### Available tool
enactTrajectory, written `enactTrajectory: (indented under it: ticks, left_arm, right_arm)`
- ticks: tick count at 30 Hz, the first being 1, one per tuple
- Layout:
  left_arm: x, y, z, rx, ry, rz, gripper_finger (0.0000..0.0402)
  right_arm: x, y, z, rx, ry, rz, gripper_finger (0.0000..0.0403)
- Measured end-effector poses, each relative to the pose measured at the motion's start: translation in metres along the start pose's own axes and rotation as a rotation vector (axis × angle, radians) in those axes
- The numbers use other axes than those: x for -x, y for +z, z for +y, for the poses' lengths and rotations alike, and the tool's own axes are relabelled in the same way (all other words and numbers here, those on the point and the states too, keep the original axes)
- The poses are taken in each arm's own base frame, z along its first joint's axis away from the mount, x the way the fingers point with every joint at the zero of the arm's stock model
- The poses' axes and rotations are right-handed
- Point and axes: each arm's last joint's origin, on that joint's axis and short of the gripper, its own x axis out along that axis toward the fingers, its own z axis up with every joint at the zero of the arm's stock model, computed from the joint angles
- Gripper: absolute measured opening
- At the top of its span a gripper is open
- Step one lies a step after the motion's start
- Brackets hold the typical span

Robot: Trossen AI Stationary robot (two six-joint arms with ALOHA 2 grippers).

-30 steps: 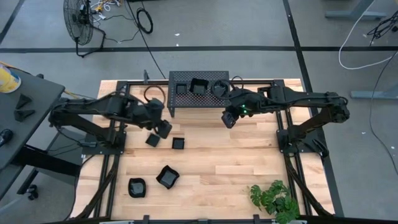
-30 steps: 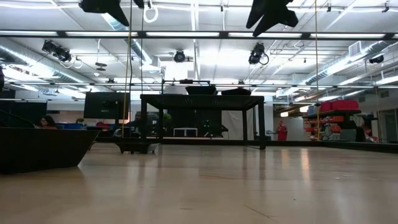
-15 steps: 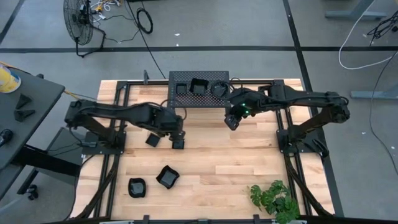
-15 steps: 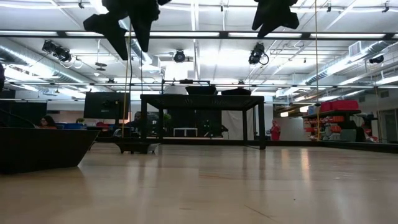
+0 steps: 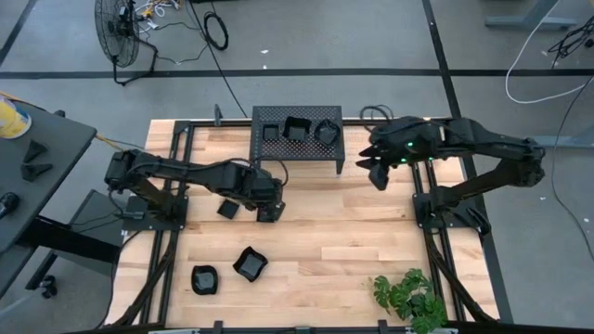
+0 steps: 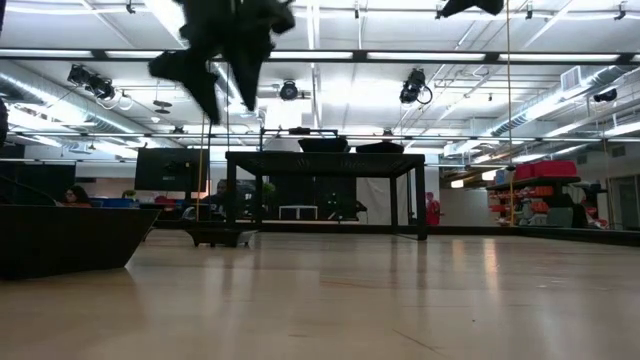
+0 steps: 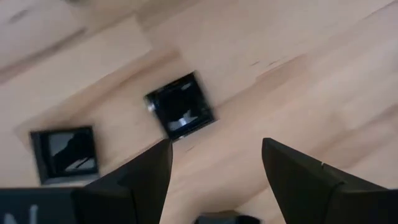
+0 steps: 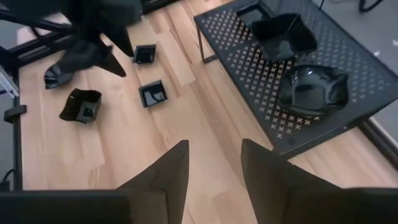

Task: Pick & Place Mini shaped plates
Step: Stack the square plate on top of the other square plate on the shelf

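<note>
Grey concrete floor [image 5: 371,37] with a standing fan [image 5: 116,28].

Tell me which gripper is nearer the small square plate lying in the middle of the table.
Left. The left gripper hovers right over the small square plate, jaws open. The right gripper hangs off beside the perforated stand, well away.

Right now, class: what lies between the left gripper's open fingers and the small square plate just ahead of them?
Only bare wooden table. In the left wrist view, the left gripper hangs open, apart from the small square plate.
</note>
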Motion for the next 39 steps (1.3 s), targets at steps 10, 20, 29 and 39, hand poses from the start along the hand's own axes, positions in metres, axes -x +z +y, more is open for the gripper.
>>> enactTrajectory:
  ticks: [10, 20, 29, 39]
  left_arm:
    - [-0.045, -0.014, 0.019, 0.154, 0.004, 0.094, 0.0251]
    - [-0.083, -0.016, 0.044, 0.335, -0.006, 0.094, 0.0251]
    - [-0.104, -0.018, 0.062, 0.394, -0.023, 0.109, 0.0251]
    - [-0.112, -0.02, 0.067, 0.402, -0.045, 0.094, 0.0206]
  right_arm:
    - [0.016, -0.009, -0.006, 0.027, -0.024, 0.007, 0.0149]
    - [0.017, -0.01, -0.007, 0.042, -0.027, 0.013, 0.0149]
    - [0.017, -0.009, -0.007, 0.035, -0.043, 0.007, 0.0149]
    - [0.017, -0.008, -0.008, 0.011, -0.066, -0.01, 0.0149]
